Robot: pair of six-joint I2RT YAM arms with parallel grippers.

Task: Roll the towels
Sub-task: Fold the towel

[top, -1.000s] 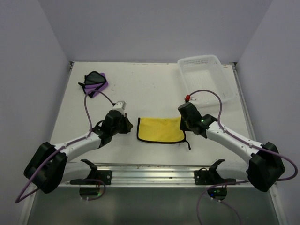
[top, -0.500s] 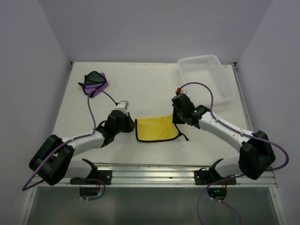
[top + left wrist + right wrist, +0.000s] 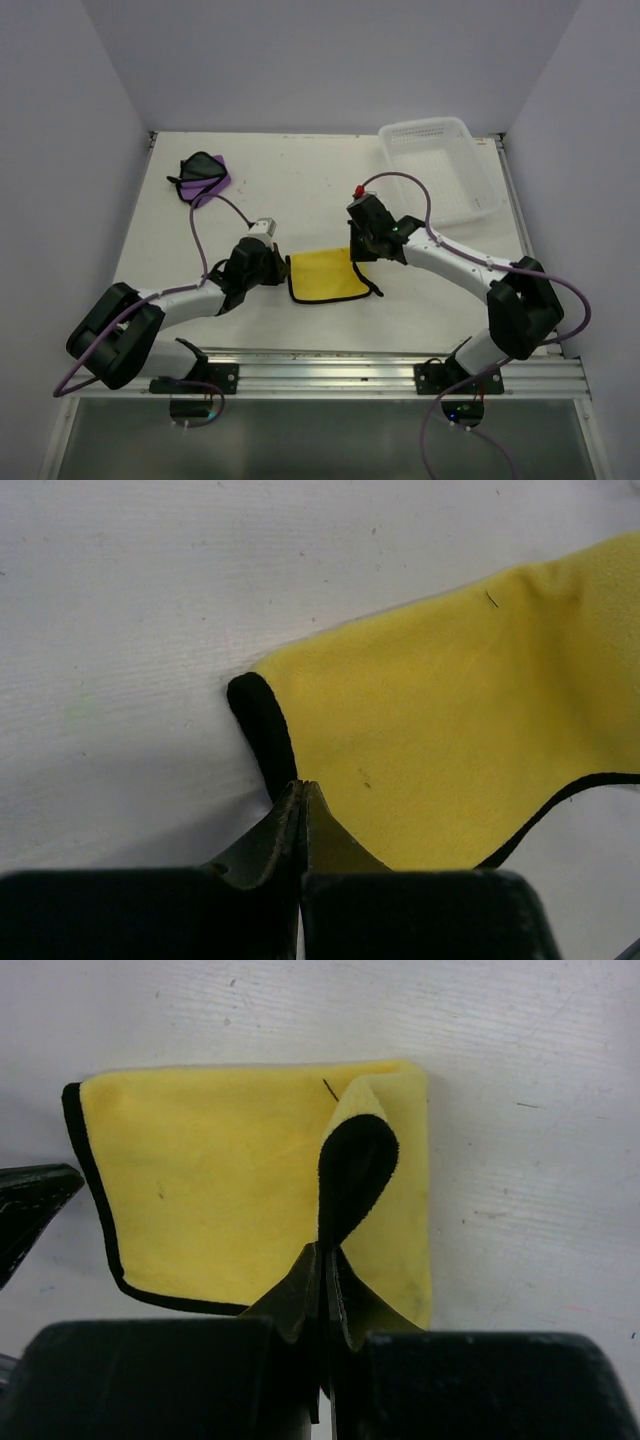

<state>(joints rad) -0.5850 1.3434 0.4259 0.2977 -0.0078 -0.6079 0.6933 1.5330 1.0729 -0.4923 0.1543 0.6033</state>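
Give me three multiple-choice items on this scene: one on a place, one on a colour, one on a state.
1. Where does the purple towel lie on the table?
A. far left
B. near middle
C. far right

2. What colour is the towel pinched by the right hand?
A. purple
B. white
C. yellow

3. How is the right hand?
A. wide open
B. shut on a lifted towel edge
C. out of view

Key:
1 A, it sits by the far left corner.
2 C, the right hand grips the yellow towel.
3 B, its fingers meet on the black-edged fold.
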